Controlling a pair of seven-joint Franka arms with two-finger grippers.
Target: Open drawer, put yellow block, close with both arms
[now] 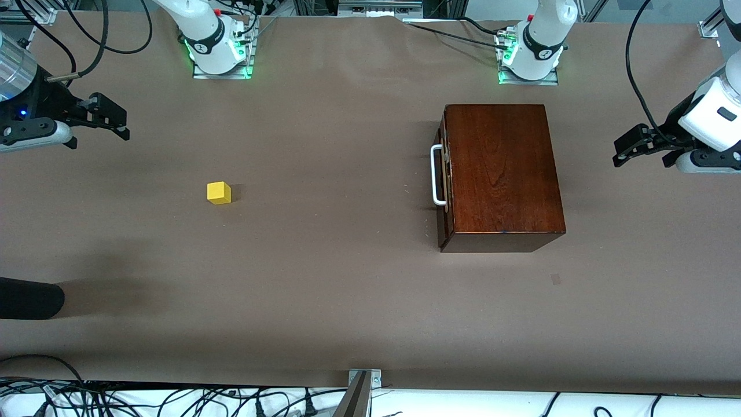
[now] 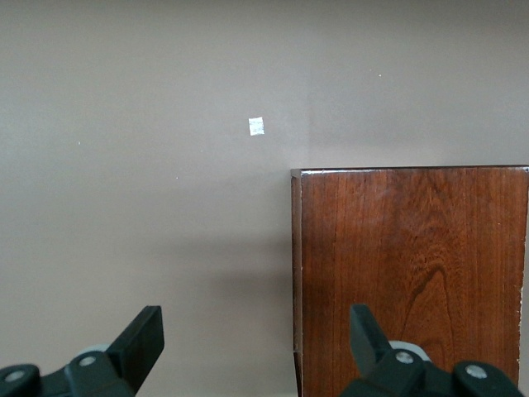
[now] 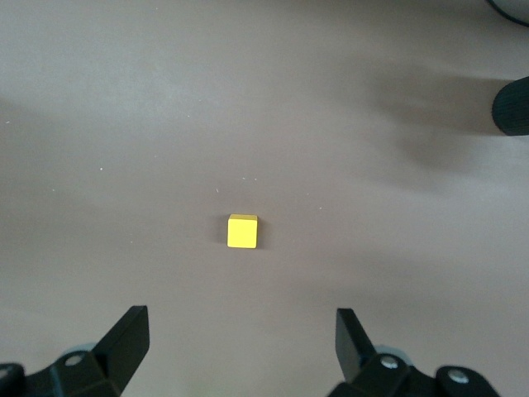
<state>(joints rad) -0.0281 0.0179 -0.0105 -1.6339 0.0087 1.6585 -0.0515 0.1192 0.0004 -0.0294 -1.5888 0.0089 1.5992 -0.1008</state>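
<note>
Fingers (image 3: 124, 339) of the right gripper (image 1: 110, 119) and left gripper (image 1: 634, 147) stood spread wide, empty, each high over its own end of the bench (image 1: 347, 301). The yellow block (image 1: 219, 193) lay toward the right arm's end, probably light and rigid, best pinched across flat faces. The drawer (image 1: 443, 176) sat shut in the wooden box (image 1: 501, 168); its handle (image 1: 437, 175) suited pulling, its inside hidden.

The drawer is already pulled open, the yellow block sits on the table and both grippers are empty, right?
Not quite: the drawer is shut, its white handle close against the box front, as the front view shows. The rest holds: the yellow block sits on the table, and the left gripper and right gripper are open and empty.
</note>
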